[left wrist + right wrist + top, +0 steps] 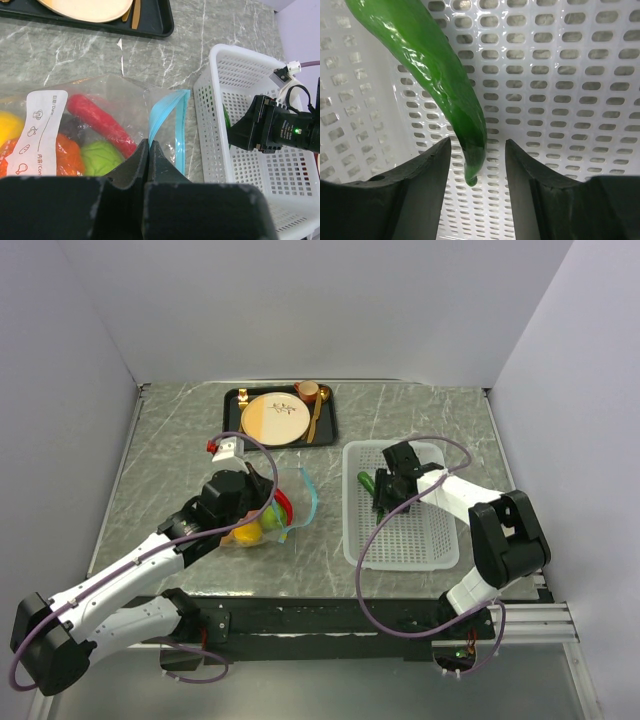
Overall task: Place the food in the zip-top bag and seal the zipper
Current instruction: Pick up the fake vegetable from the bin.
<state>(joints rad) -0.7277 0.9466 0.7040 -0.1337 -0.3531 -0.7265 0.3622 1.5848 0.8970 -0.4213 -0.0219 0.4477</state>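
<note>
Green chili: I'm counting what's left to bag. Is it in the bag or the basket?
In the basket: the green chili lies against its white mesh, tip inside the open right gripper.

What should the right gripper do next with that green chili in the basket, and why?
Probably close the right gripper: its jaws stand open on either side of the tip of the green chili in the white basket, while the left gripper pinches the zip-top bag.

Glossy green chili (pixel 437 75), matt white plastic basket (pixel 570 100), clear plastic bag (pixel 131 97)

One bag (pixel 125 100), one basket (pixel 410 540), one plate (pixel 272 418)
</note>
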